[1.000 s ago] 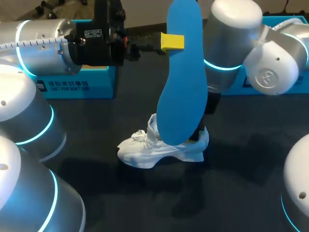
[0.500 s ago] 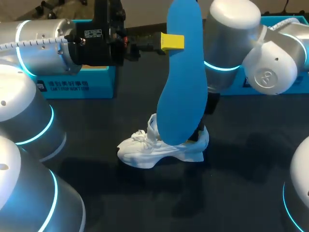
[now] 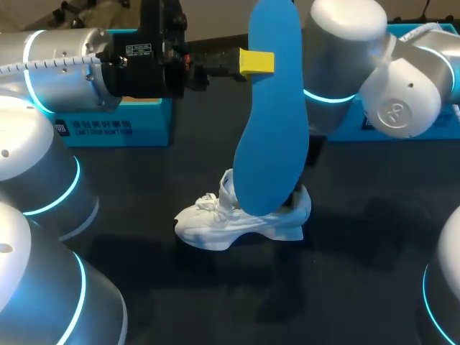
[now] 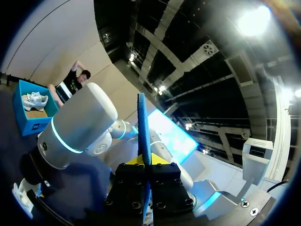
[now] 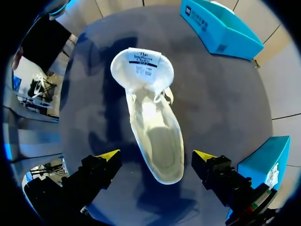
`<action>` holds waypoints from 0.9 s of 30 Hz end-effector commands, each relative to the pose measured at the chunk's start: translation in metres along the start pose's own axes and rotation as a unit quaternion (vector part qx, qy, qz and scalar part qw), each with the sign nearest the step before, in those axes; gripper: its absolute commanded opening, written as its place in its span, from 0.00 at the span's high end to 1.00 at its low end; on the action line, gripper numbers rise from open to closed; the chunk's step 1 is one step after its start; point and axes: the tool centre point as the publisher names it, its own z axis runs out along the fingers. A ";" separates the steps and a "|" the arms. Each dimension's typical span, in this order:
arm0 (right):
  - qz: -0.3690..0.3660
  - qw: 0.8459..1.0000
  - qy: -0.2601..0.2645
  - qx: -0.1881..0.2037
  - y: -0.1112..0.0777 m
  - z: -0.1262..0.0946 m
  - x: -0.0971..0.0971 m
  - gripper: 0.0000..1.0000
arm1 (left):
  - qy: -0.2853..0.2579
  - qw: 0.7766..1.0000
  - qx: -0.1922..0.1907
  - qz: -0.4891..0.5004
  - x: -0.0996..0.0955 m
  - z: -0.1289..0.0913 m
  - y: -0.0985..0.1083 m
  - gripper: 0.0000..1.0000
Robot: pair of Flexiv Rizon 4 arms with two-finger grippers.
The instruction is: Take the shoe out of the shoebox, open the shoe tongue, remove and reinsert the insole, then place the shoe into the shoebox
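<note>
Only my right arm (image 3: 345, 57) has moved, its wrist housing nudging slightly toward the middle; the insole and shoe sit as they did.

The left claw (image 3: 256, 62) is pinching the blue insole (image 3: 269, 122) near its upper end, so the insole hangs upright, edge-on between the fingers in the left wrist view. The right claw (image 5: 156, 155) is spread wide and holds nothing. It hovers over the white shoe (image 5: 153, 127), with one yellow tip to each side of the heel end.

The shoe stands on the dark worktop (image 3: 359, 287), tongue folded back and footbed bare. A blue shoebox (image 3: 122, 126) lies behind it.

The step in hand looks like reinsertion. To do it well, the right claw should steady the heel while the left tilts the insole and feeds its lower end in under the tongue. It should slide flat, not buckle.
</note>
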 end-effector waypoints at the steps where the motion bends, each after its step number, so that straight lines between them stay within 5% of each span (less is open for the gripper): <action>1: -0.004 1.000 0.004 0.008 0.015 0.010 -0.007 0.00 | 0.000 1.000 -0.001 0.000 -0.001 0.000 0.001 1.00; 21: -0.065 0.997 0.035 0.000 0.035 0.072 -0.033 0.00 | 0.000 1.000 -0.001 0.000 -0.001 0.000 0.001 1.00; 23: -0.067 0.997 0.040 -0.002 0.036 0.081 -0.033 0.27 | 0.000 1.000 -0.001 0.000 -0.001 0.000 0.001 1.00; 27: -0.068 0.997 0.045 0.001 0.036 0.091 -0.032 0.29 | 0.000 1.000 -0.001 0.000 -0.001 0.000 0.001 1.00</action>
